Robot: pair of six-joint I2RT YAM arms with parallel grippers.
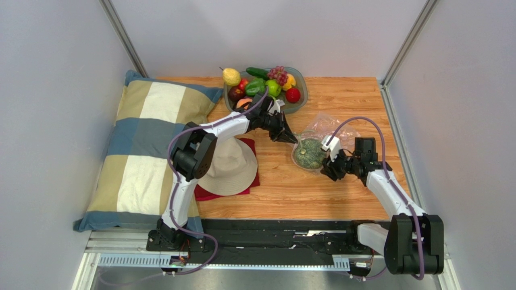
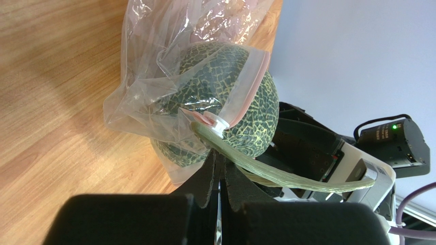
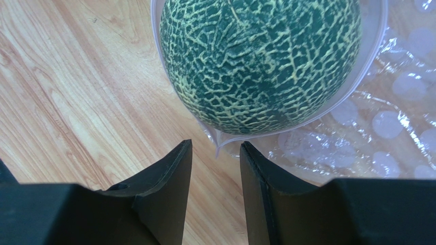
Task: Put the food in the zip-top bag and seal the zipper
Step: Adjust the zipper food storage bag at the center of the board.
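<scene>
Gently now: melon lodged in the bag mouth, thin film in my grip

I am watching the green melon (image 3: 261,56) sitting in the mouth of the zip-top bag (image 1: 327,127), right of centre on the wooden tabletop (image 1: 363,199). Part of it is lying inside the film and the rest is bulging out past the zipper (image 2: 249,81). My left gripper (image 2: 219,158) is pinching the bag's rim with its jaws fully together, right where the pink strip ends. The melon's long curved stem (image 2: 286,176) is trailing across just beside that pinch. My right gripper (image 3: 216,153) is standing narrowly parted, its jaws straddling the opposite fold of the rim. As far as I can tell, it is not clamping anything.

I am judging the melon to be a rigid, round ball. Its netted rind is looking rough enough to drag against plastic rather than slide, so I am expecting it to resist going deeper. The bag is reading as thin, clear, crinkly and limp, and it is offering no structure of its own. The zipper strip is looking like the stiffer part, so I am treating it as the sensible place to take hold. A grip on bare film is risking a slip or a stretch.

The rest of the food is waiting in the grey bowl (image 1: 303,90) at the far edge, well apart from the bag.
</scene>
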